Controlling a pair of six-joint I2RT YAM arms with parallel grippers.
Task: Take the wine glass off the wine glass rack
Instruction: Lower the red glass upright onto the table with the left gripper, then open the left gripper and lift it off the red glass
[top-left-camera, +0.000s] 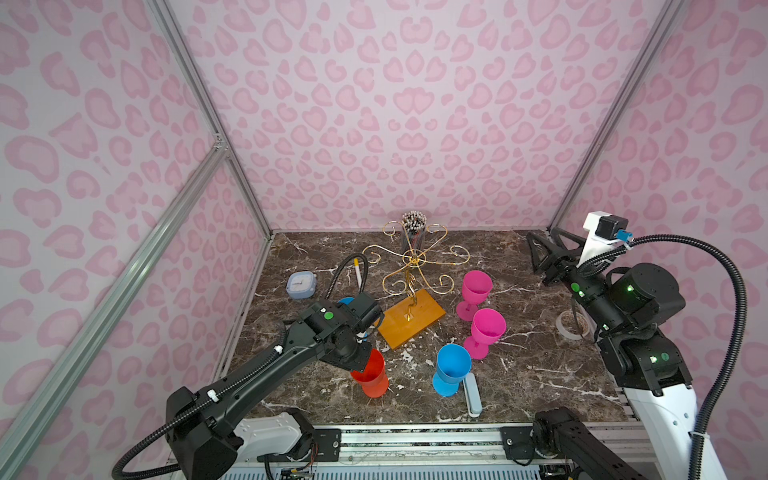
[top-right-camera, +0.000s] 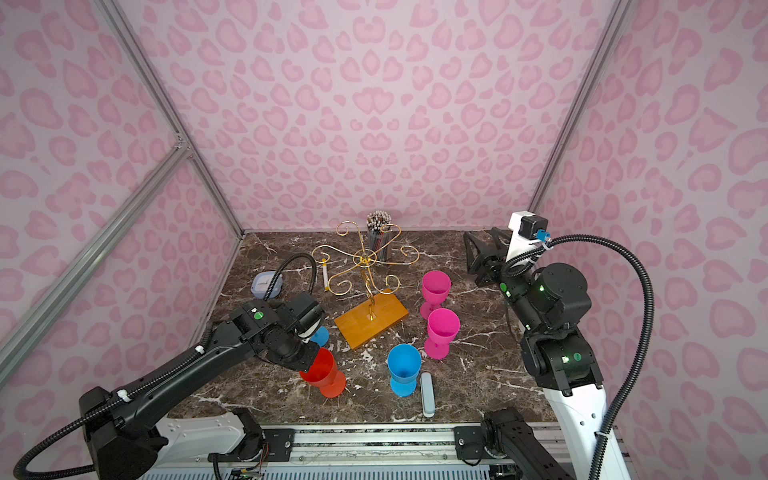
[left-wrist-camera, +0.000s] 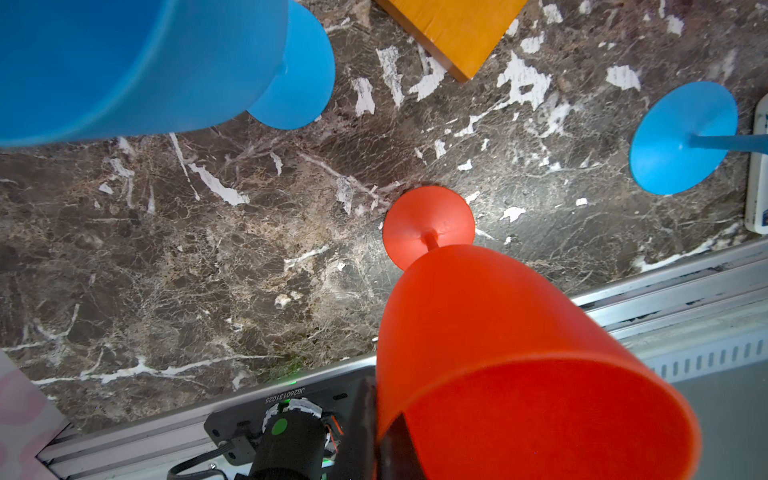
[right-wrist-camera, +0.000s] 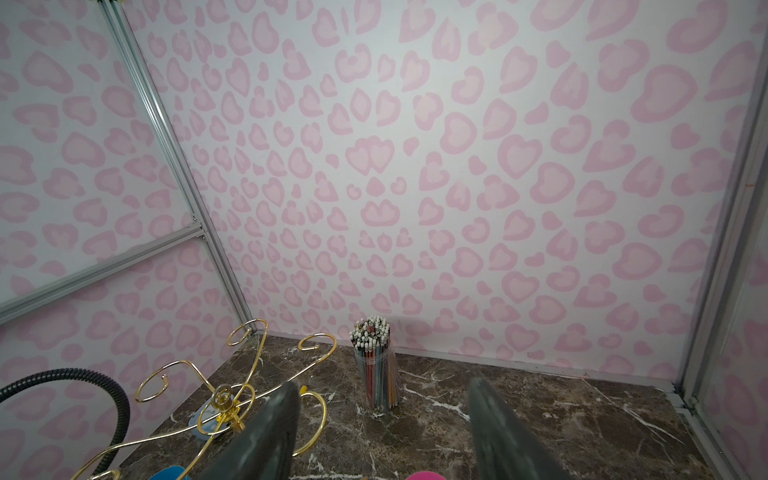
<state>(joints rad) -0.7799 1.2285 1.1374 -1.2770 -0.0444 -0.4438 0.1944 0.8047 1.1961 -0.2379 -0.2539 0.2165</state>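
Comparing views first: both top views are taking in the whole marble table (top-left-camera: 540, 374), while the left wrist view is showing the red wine glass (left-wrist-camera: 519, 374) close up, with a dark finger (left-wrist-camera: 397, 444) sitting inside its bowl against the rim wall, a detail the arm is hiding from above. A second blue glass (left-wrist-camera: 124, 62) is filling one corner of that wrist view; in a top view only a sliver of it (top-right-camera: 320, 334) is peeking out behind the left arm. The right wrist view is giving the clearest look at the clear cup (right-wrist-camera: 376, 374), which is holding a tight bundle of pencils by the back wall. The left gripper (top-left-camera: 361, 360) is clamping the red wine glass by its rim. The glass is leaning, foot low at the marble, contact uncertain. It is sitting off the wine glass rack (top-left-camera: 411, 266), in front and left of the wooden base (top-left-camera: 409, 318), directly under the hand. The far pink glass (top-left-camera: 477, 286), near pink glass (top-left-camera: 488, 326) and front blue glass (top-left-camera: 453, 365) are standing upright right of the base. The right gripper (top-left-camera: 546, 245) is hovering at the back right, jaws spread wide, gripping nothing.
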